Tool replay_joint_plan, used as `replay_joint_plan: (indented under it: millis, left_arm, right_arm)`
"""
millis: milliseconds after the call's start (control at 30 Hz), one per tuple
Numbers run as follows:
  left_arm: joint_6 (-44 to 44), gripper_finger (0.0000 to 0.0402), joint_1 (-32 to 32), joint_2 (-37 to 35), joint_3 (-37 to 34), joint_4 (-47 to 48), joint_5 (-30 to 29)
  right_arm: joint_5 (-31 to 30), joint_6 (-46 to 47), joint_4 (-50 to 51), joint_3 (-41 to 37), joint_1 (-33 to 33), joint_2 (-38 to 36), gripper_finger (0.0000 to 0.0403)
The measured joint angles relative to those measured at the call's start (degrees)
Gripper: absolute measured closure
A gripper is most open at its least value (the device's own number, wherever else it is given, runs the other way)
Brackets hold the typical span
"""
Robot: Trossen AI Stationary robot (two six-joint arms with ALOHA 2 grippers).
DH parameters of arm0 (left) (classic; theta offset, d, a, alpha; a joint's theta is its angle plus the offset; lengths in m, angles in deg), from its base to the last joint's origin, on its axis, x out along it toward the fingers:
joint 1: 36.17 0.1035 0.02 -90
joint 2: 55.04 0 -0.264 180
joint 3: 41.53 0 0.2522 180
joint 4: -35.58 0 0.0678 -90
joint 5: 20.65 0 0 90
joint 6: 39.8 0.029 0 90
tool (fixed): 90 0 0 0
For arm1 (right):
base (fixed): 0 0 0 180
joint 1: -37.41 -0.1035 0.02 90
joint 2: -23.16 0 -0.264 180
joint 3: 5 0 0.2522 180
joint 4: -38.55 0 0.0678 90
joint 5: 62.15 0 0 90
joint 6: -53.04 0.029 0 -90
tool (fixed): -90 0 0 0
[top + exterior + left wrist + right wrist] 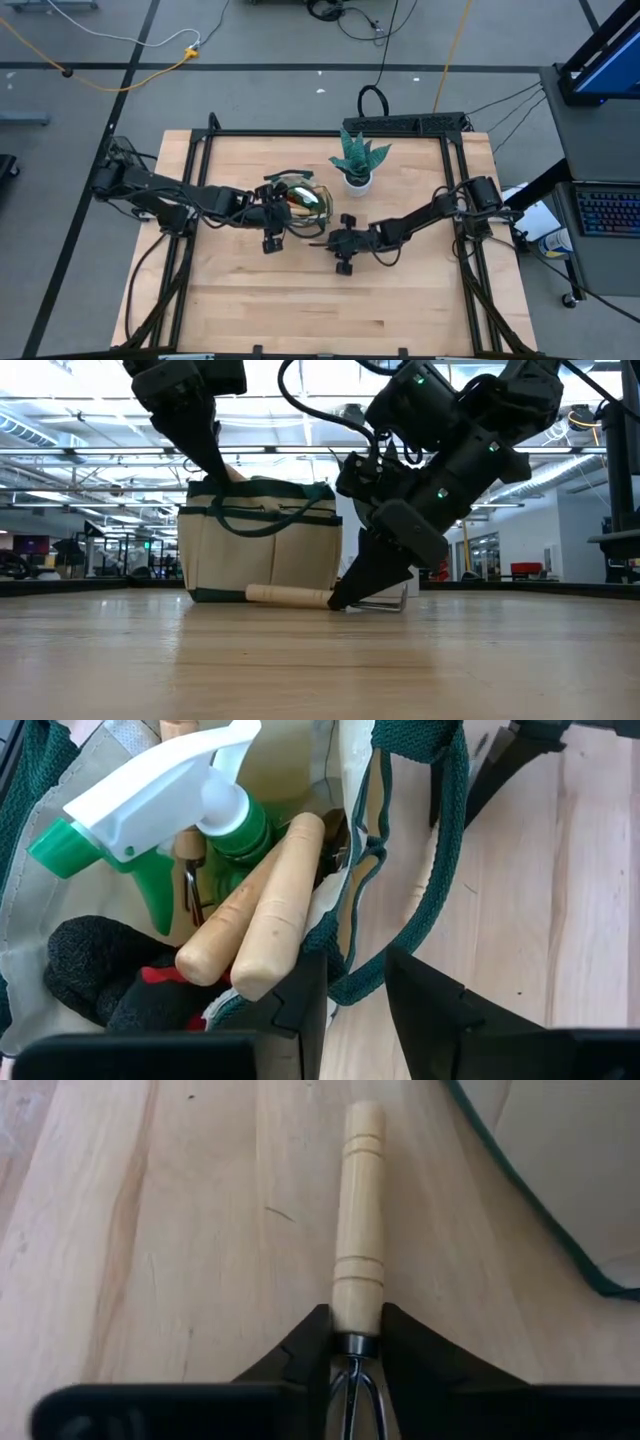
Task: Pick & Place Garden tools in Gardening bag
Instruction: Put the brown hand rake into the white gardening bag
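The tan gardening bag (305, 198) with green trim stands at the table's middle. It holds a green spray bottle (215, 820), two wooden handles (262, 915) and a black-and-red glove (95, 975). My left gripper (355, 970) is at the bag's left rim, shut on it. A wooden-handled pronged hand tool (358, 1220) lies flat on the table just in front of the bag (265, 545). My right gripper (357, 1320) is low over its metal end, shut on it. My left gripper holds the bag's green-trimmed rim (352, 988), one finger (300, 1005) inside the bag and one outside. It comes slanting down from the table's left. The bag stands on the table. My right gripper pinches the tool between its two fingers at the handle's end by the metal collar (357, 1312). The fingers slant down from the table's right and lie along the tool, over its prongs (355, 1390). The tool lies flat, its handle (290, 595) on the table.
A teal spiky plant in a white pot (357, 160) stands just behind the bag, toward the right. A loop handle of the bag (440, 860) hangs down outside its wall. Bare wood lies along the table's near side (320, 310).
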Motion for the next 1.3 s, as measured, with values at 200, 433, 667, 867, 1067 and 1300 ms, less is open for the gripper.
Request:
replay_joint_plan:
  millis: [200, 433, 667, 867, 1067, 1300]
  left_arm:
    - [0.06, 0.0291, 0.00, 0.00, 0.00, 0.14, 0.02]
    - [0.11, 0.0291, 0.00, 0.00, 0.00, 0.15, 0.02]
    - [0.09, 0.0291, 0.00, 0.00, 0.00, 0.51, 0.04]
    - [-0.02, 0.0291, -0.04, 0.00, 0.00, 0.73, 0.10]
    - [0.37, 0.0291, -0.75, -0.02, 0.51, 1.13, 0.08]
    - [4.95, 0.0291, -1.81, -0.02, 2.32, 0.91, -3.34]
  right_arm:
    - [2.89, -3.76, 0.55, 0.05, 0.39, -0.07, 0.0352]
    - [5.23, -5.00, -1.06, 0.00, 0.41, -0.07, 0.0352]
    - [7.16, -7.09, -5.21, -0.15, 0.29, -0.25, 0.0348]
    - [7.26, -8.16, -3.30, -0.26, -1.25, -4.26, 0.0350]
    - [7.15, -9.96, 5.75, -0.13, -3.61, -14.96, 0.0348]
    - [2.13, -14.39, 9.68, -0.15, -5.00, -28.12, 0.0347]
